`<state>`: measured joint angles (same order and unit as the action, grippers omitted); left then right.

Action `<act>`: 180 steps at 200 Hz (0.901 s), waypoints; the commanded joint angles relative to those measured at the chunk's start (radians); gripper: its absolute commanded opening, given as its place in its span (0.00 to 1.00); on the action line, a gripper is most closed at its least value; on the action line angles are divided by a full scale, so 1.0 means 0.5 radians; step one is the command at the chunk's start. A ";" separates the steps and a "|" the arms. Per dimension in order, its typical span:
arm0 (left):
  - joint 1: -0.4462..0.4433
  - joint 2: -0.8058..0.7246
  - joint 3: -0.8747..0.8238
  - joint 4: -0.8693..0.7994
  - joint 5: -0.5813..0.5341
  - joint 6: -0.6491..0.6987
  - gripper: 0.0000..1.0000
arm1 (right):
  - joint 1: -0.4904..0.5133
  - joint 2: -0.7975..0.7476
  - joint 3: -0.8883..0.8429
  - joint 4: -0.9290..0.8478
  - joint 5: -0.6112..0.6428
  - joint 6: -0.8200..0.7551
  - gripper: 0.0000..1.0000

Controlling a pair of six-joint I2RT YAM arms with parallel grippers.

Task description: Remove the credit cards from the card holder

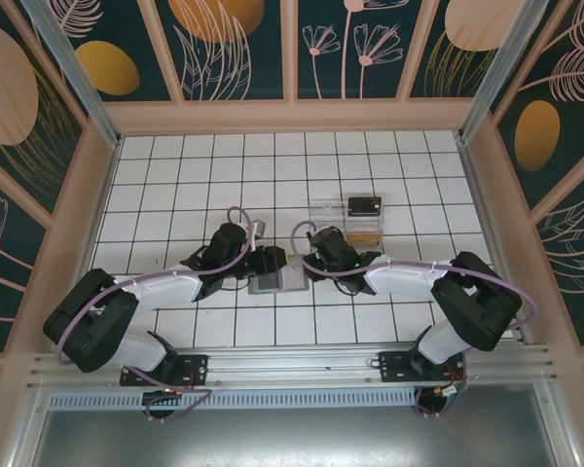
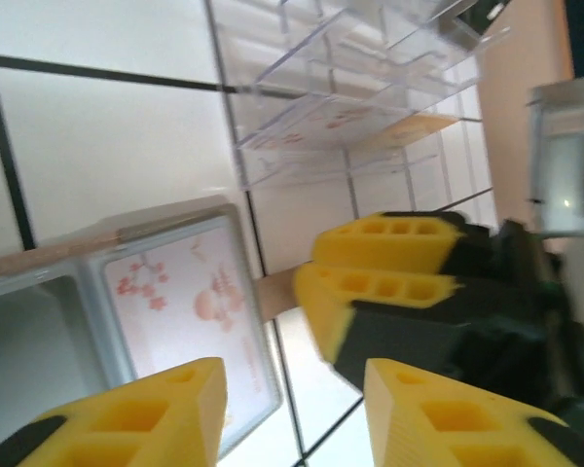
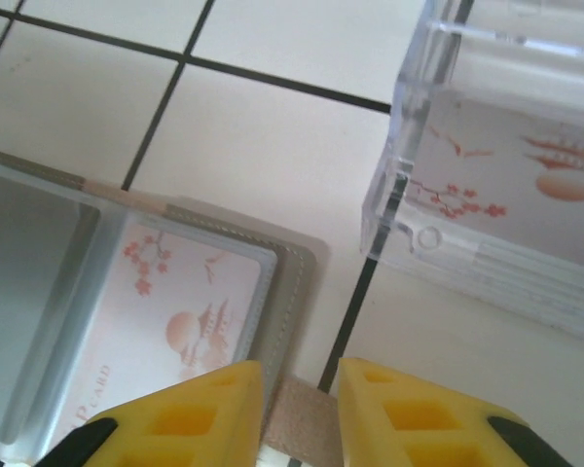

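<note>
The card holder runs off the left edge; its strap tab is partly hidden inside the right hand.

The left gripper and right gripper are crowding the card holder from either side; a clear tray is standing just beyond, and bare tiles are lying open nearer the bases.

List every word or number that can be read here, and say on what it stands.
"CARD": printed along the edge of the pale card in the card holder; the letters before it are unclear.
Small print on that card, left wrist view: too blurred to read.
Nothing else is readable.
</note>
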<state>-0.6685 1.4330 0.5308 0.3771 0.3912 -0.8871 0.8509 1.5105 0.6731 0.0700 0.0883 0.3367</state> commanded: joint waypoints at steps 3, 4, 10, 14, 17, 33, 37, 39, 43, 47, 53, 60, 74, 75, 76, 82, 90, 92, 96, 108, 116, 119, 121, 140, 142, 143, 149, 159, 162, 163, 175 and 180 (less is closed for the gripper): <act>0.006 0.091 -0.009 0.003 -0.025 -0.039 0.39 | -0.002 0.035 0.072 -0.038 -0.036 -0.047 0.25; 0.006 0.095 -0.009 0.003 -0.023 -0.039 0.39 | -0.002 0.038 0.073 -0.037 -0.037 -0.047 0.24; 0.006 0.110 -0.006 0.007 -0.019 -0.039 0.37 | -0.002 0.062 0.073 -0.028 -0.053 -0.047 0.22; 0.006 0.117 -0.003 0.007 -0.016 -0.041 0.36 | -0.002 0.071 0.074 -0.020 -0.068 -0.045 0.21; 0.006 0.125 0.000 0.007 -0.015 -0.041 0.35 | -0.001 0.084 0.072 -0.018 -0.079 -0.044 0.20; 0.006 0.137 0.001 -0.003 -0.019 -0.039 0.32 | 0.001 0.126 0.074 0.007 -0.123 -0.034 0.18; 0.006 0.140 0.001 -0.009 -0.021 -0.039 0.31 | 0.004 0.137 0.074 0.009 -0.132 -0.032 0.18; 0.006 0.143 0.002 -0.012 -0.024 -0.041 0.31 | 0.004 0.141 0.074 0.010 -0.137 -0.032 0.18; 0.006 0.146 0.003 -0.024 -0.030 -0.038 0.31 | 0.004 0.146 0.074 0.014 -0.139 -0.032 0.18; 0.006 0.152 0.004 -0.031 -0.033 -0.037 0.31 | 0.007 0.153 0.074 0.017 -0.139 -0.032 0.18; 0.007 0.160 0.003 -0.046 -0.042 -0.037 0.31 | 0.010 0.165 0.073 0.022 -0.138 -0.032 0.18; 0.007 0.170 0.003 -0.059 -0.050 -0.036 0.31 | 0.012 0.176 0.071 0.023 -0.138 -0.032 0.18; 0.006 0.194 0.000 -0.067 -0.049 -0.037 0.30 | 0.022 0.202 0.068 0.029 -0.202 -0.032 0.18; 0.006 0.196 0.002 -0.067 -0.049 -0.038 0.30 | 0.022 0.203 0.067 0.029 -0.202 -0.032 0.18; 0.006 0.198 0.001 -0.065 -0.049 -0.037 0.30 | 0.022 0.205 0.067 0.029 -0.201 -0.032 0.18; 0.006 0.207 -0.003 -0.066 -0.046 -0.039 0.30 | 0.025 0.221 0.068 0.031 -0.205 -0.032 0.18; 0.006 0.219 -0.008 -0.064 -0.043 -0.041 0.30 | 0.029 0.238 0.068 0.032 -0.216 -0.032 0.15; 0.006 0.222 -0.008 -0.062 -0.043 -0.043 0.30 | 0.029 0.242 0.070 0.032 -0.219 -0.034 0.14; 0.006 0.226 -0.011 -0.061 -0.043 -0.042 0.30 | 0.030 0.250 0.071 0.032 -0.221 -0.033 0.12; 0.006 0.238 -0.015 -0.067 -0.040 -0.047 0.30 | 0.032 0.271 0.071 0.030 -0.219 -0.026 0.12; 0.006 0.246 -0.015 -0.073 -0.040 -0.045 0.30 | 0.032 0.275 0.067 0.033 -0.218 -0.023 0.12; 0.006 0.249 -0.015 -0.075 -0.040 -0.043 0.30 | 0.032 0.278 0.068 0.034 -0.217 -0.023 0.12; 0.006 0.251 -0.015 -0.079 -0.040 -0.043 0.30 | 0.033 0.280 0.067 0.036 -0.217 -0.021 0.11; 0.006 0.271 -0.009 -0.099 -0.042 -0.040 0.30 | 0.035 0.286 0.065 0.042 -0.225 -0.014 0.11; 0.006 0.274 -0.008 -0.104 -0.043 -0.039 0.30 | 0.035 0.285 0.065 0.042 -0.226 -0.012 0.11; 0.006 0.277 -0.007 -0.107 -0.043 -0.038 0.30 | 0.035 0.285 0.065 0.042 -0.226 -0.011 0.12; 0.006 0.288 0.000 -0.120 -0.046 -0.037 0.30 | 0.036 0.289 0.065 0.044 -0.226 -0.011 0.11; 0.006 0.309 0.012 -0.145 -0.049 -0.035 0.30 | 0.041 0.290 0.067 0.046 -0.226 -0.008 0.12; 0.006 0.316 0.014 -0.146 -0.049 -0.033 0.30 | 0.041 0.295 0.066 0.044 -0.228 -0.008 0.11; 0.006 0.319 0.015 -0.148 -0.049 -0.034 0.30 | 0.041 0.294 0.067 0.044 -0.227 -0.008 0.12; 0.006 0.341 0.018 -0.157 -0.046 -0.038 0.30 | 0.050 0.294 0.070 0.044 -0.231 -0.005 0.11; 0.006 0.348 0.021 -0.160 -0.044 -0.040 0.30 | 0.053 0.296 0.074 0.041 -0.232 -0.004 0.11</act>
<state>-0.6685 1.5700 0.5327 0.3462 0.3813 -0.9039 0.8597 1.6291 0.6987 0.1036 -0.0021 0.3214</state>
